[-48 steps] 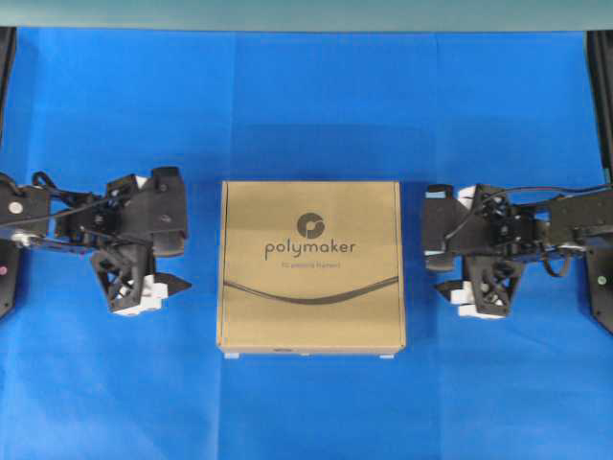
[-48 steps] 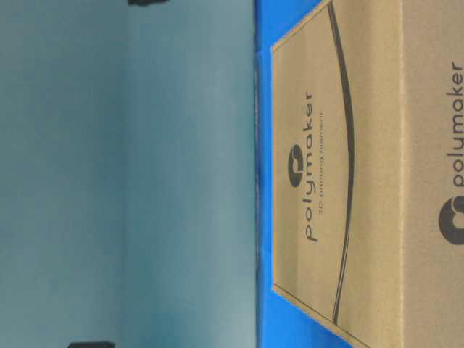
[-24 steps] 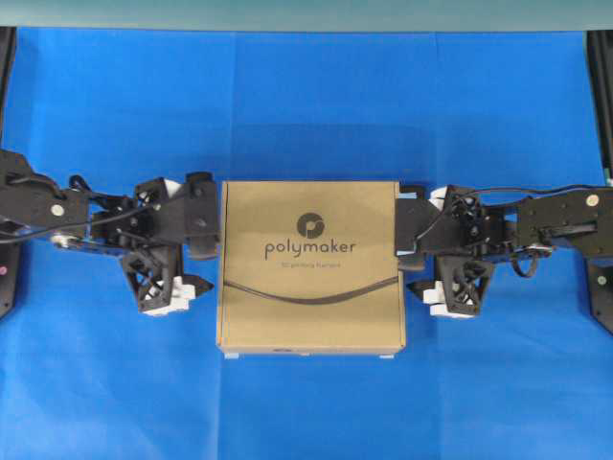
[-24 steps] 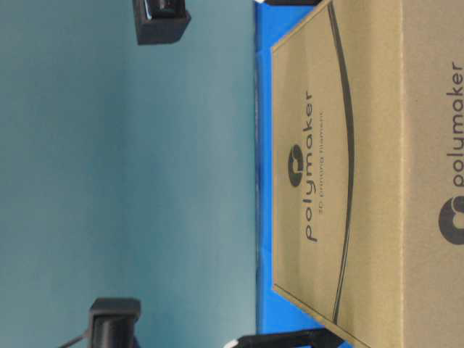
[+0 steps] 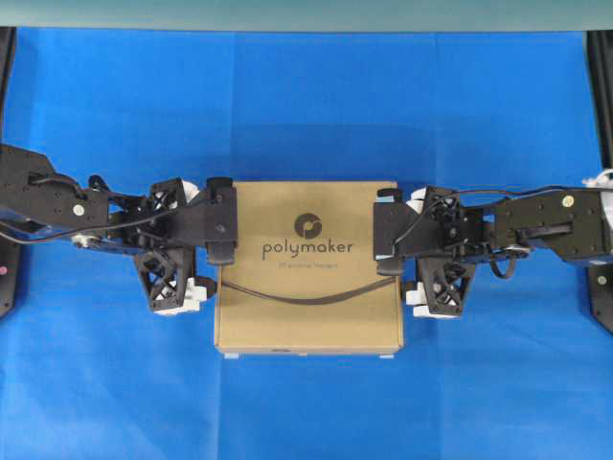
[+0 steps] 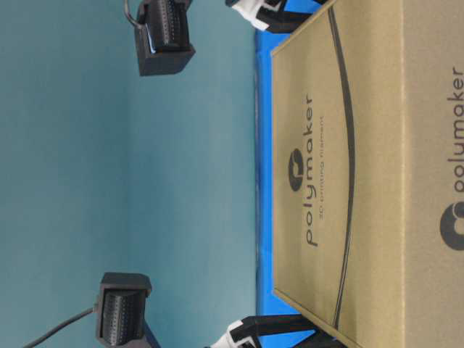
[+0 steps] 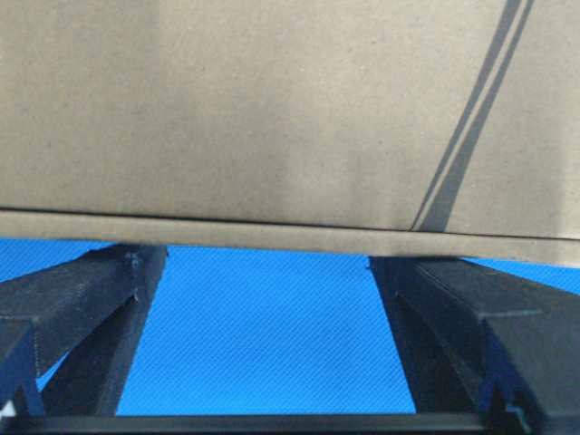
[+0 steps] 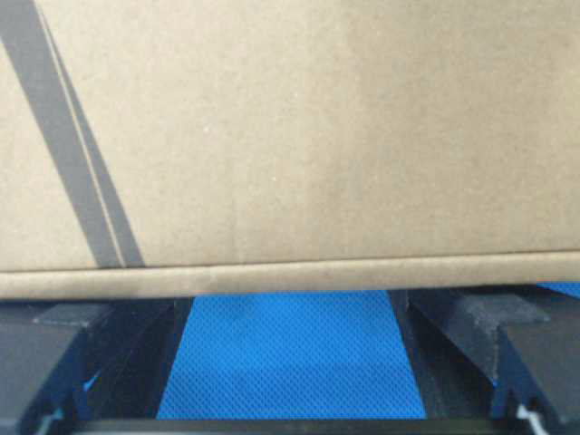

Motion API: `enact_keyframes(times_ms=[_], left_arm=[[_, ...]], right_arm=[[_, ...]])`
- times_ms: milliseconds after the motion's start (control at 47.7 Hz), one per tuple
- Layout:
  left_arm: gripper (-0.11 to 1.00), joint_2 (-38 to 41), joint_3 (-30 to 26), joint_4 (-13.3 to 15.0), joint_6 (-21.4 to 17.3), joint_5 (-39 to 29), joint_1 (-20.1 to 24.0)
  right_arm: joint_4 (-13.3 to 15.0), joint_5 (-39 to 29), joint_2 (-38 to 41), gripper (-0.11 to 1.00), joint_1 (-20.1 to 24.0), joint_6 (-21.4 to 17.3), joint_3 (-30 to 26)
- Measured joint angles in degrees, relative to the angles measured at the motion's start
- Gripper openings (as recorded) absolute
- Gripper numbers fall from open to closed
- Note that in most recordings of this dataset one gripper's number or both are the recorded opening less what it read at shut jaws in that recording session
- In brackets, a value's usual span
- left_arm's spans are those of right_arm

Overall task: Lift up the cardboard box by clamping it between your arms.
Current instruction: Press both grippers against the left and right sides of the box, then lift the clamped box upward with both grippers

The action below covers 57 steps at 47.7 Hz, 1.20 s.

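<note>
Both grippers, L (image 5: pixel 196 257) & R (image 5: pixel 414 259), jaws wide apart, meet opposite edges of cardboard box (image 5: pixel 306 287); blue mat (image 5: pixel 306 105) surrounds it.

"polymaker" in dark letters on the cardboard box (image 5: pixel 306 273) top, again on its side, smaller line beneath possibly "3D printing filament"

Below me the tabletop (image 5: pixel 306 105) is covered edge to edge in bright blue cloth with a fine woven texture. One thing lies directly on it: the cardboard box (image 5: pixel 306 307), flat and square, near the middle, logo face up. Bare blue shows on every side of the box.
</note>
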<state>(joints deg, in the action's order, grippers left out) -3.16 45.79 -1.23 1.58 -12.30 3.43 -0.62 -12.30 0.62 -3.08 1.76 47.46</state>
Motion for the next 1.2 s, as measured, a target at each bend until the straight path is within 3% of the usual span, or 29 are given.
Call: enact_keyframes(times_ms=[525,776,965,1196], left_arm=[[0.88,-0.9,-2.2,-0.3,-0.4,-3.0,-0.3],[0.88,-6.8,-6.2,-0.4,-1.0,-12.8,0.0],[0.88,-11.2,-10.8,-0.4,-3.9,-21.2,0.4],[0.88,-14.2,-20.3,-0.4,-4.6,-32.1,1.1]], right_arm=[[0.1,-5.4,-1.8,0.99,0.0,0.0,-1.6],[0.0,-16.0,-7.2,0.99,0.0,0.0,-5.7],[-0.1,-25.2,-12.1,0.99,0.0,0.0,-10.5],[-0.1,-37.2,-17.2,0.99,-0.6,0.0,-17.8]])
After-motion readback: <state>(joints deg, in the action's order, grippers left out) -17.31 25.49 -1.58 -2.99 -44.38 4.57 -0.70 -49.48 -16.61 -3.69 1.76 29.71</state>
